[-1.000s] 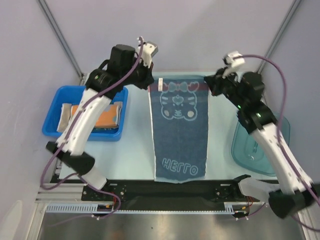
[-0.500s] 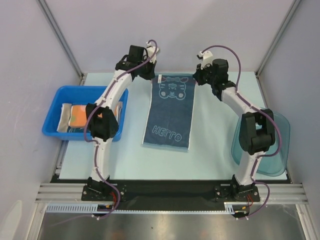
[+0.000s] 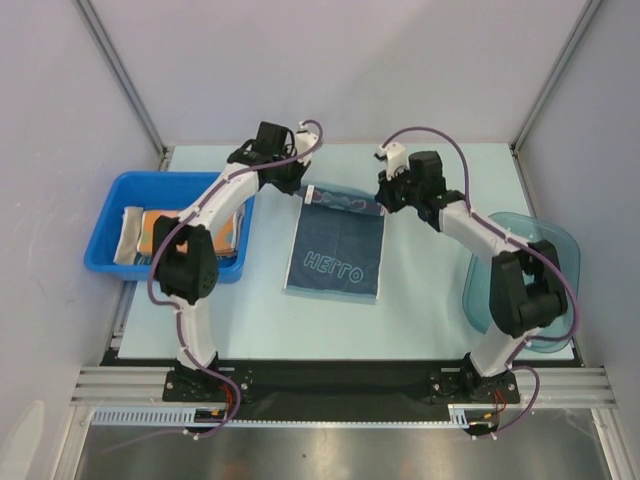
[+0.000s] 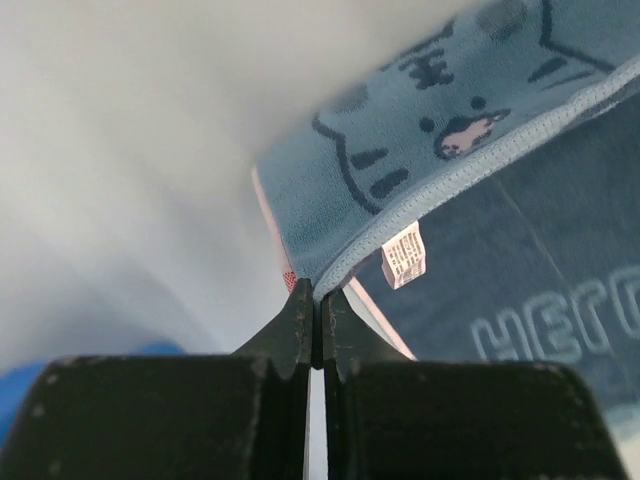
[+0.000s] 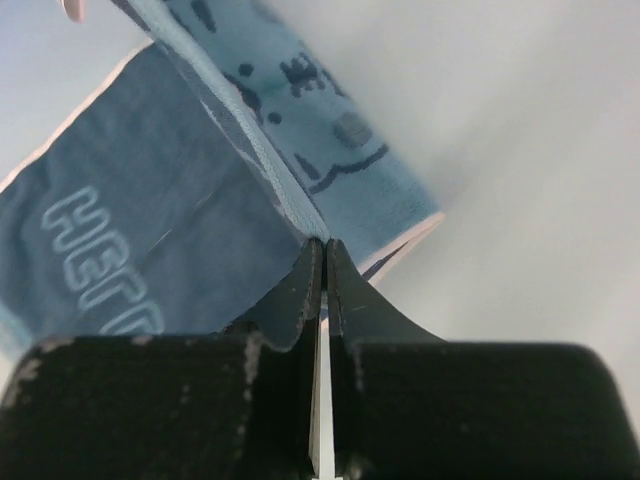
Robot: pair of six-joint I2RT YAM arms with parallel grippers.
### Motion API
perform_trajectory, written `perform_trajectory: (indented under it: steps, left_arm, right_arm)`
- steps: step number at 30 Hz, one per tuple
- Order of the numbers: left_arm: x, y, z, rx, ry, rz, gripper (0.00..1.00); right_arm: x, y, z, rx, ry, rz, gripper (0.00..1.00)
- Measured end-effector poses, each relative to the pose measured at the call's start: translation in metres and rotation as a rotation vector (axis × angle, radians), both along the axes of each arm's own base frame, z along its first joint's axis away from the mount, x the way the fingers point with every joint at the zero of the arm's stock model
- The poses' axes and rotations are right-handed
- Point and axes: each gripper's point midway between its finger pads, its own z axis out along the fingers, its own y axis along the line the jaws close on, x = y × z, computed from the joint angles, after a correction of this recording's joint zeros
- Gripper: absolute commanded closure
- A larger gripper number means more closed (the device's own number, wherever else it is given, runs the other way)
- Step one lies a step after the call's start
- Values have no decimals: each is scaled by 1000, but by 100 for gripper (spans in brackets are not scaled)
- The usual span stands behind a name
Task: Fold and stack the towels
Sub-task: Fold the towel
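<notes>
"Where's the towel they're working on?"

"The dark blue towel (image 3: 335, 262) is in the middle of the table (image 3: 430, 300), running from 12 to 6 o'clock, with pale lettering toward its 6 o'clock end. The 12 o'clock edge is up off the table and curled over. You can see the lighter underside there, with a cartoon face on it."

"What's holding that edge up?"

"Both arms. The left gripper (image 3: 302, 190) has the corner at 11 o'clock, with its jaws pinched tight on the hem. A small white label (image 4: 404, 257) hangs just beside the fingertips. The right gripper (image 3: 383, 204) has the corner at 1 o'clock, clamped onto the hem just as narrowly, with hardly a sliver between the fingers."

"And the other towels?"

"They're over at 9 o'clock in a blue bin (image 3: 100, 262). An orange towel (image 3: 165, 230) lies folded in it, and a pale towel (image 3: 128, 232) touches its left side."

"Anything on the other side?"

"There's a clear teal tray (image 3: 560, 235) at 3 o'clock, well apart from the blue towel. The right arm's elbow is above it."
</notes>
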Motion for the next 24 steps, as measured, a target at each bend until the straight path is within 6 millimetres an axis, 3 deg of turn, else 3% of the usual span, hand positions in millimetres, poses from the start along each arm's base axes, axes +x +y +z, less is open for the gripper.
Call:
perform_trajectory:
  steps: [3, 8, 12, 18, 24]
  left_arm:
    - [-30, 5, 2, 27, 4, -12, 100]
    - [-80, 6, -5, 51, 13, -35, 100]
    - [-117, 10, -21, 53, 60, -39, 100]
    - [-152, 18, -50, 41, 142, -4, 100]
    - [-174, 22, -79, 35, 226, 34, 90]
  right_arm:
    - [-38, 8, 2, -22, 31, 23, 100]
    - [-81, 12, 11, -25, 45, 28, 100]
    - [-118, 12, -13, -47, 124, 28, 100]
    - [-173, 16, -59, -73, 251, 48, 100]
    - [-198, 22, -81, -62, 325, 31, 100]
